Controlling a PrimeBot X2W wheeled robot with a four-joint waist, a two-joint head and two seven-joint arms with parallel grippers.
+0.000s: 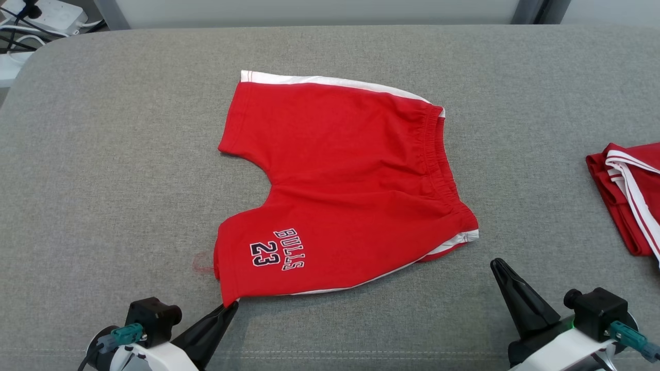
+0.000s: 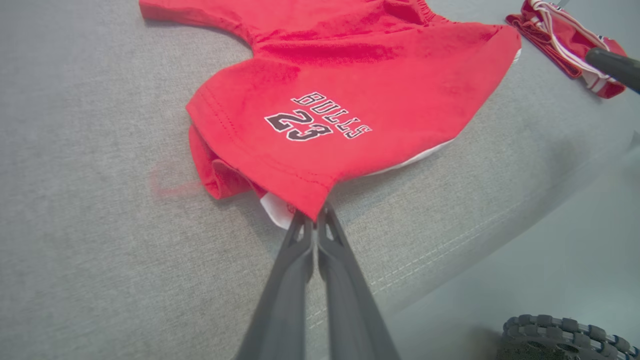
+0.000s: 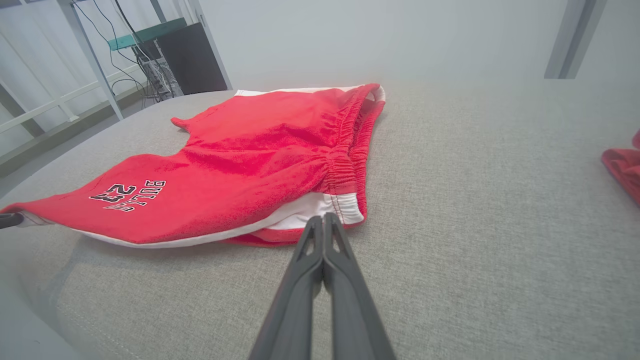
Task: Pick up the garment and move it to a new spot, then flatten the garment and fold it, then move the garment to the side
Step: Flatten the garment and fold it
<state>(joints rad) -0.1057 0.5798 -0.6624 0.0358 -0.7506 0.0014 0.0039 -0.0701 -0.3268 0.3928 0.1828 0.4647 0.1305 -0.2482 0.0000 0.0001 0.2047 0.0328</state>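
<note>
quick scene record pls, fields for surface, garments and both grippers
surface: table, gray fabric top
shorts: red, laid out, "BULLS 23" print up, waistband toward the right
left gripper: shut on the near leg's hem corner
right gripper: shut, just short of the near waistband corner, holding nothing
other garment: red with white stripes, at the table's right edge

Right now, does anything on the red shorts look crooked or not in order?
Yes. At the near leg hem of the shorts, the under layer is bunched and sticks out sideways, beside the corner pinched by the left gripper. A faint red smear marks the grey surface next to it.
</note>
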